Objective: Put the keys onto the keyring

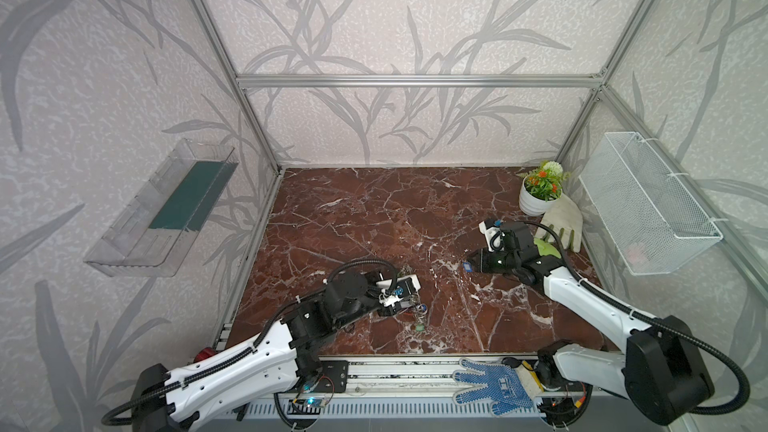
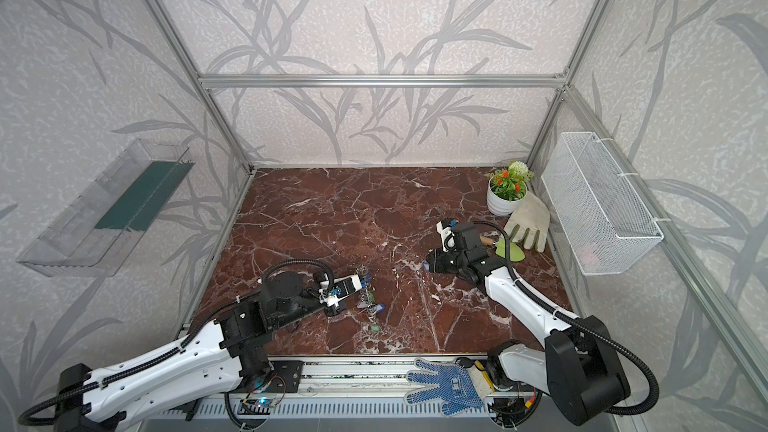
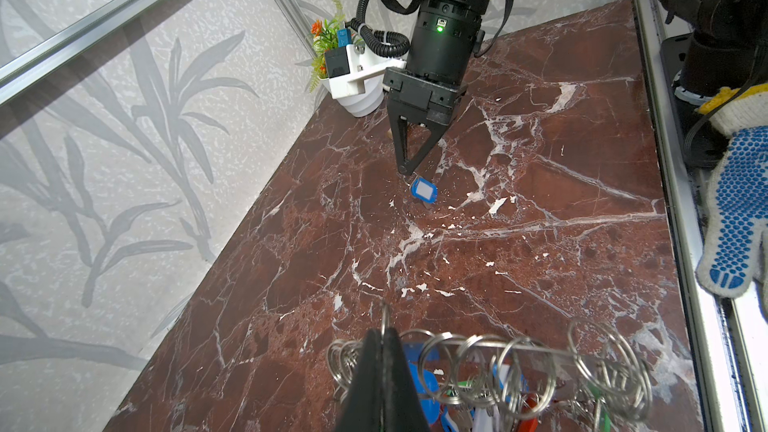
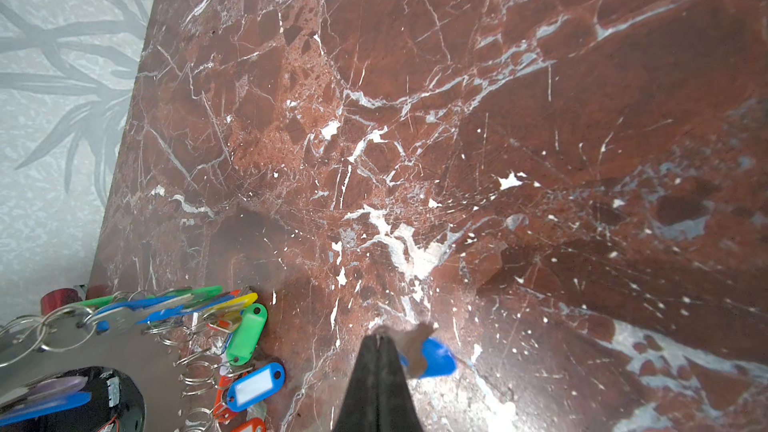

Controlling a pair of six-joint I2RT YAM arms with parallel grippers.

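The keyring [image 3: 490, 344] is a grey metal disc with wire split rings round its rim, held up well above the marble at the front left [image 2: 366, 292]. Several keys with blue, green, yellow and red tags [image 4: 247, 332] hang from it. My left gripper [image 3: 384, 330] is shut on one split ring [image 3: 385, 312] at the rim. My right gripper [image 1: 471, 264] is at the middle right, well apart from the keyring. It is shut on a small key [image 4: 415, 344] whose blue tag [image 3: 423, 189] dangles just over the marble.
A potted plant [image 1: 540, 193], a white glove [image 1: 561, 222] and a green tool [image 1: 548, 249] lie at the back right behind the right arm. A wire basket [image 1: 648, 201] hangs on the right wall, a clear shelf [image 1: 162, 209] on the left. A blue-dotted glove [image 1: 494, 386] lies on the front rail.
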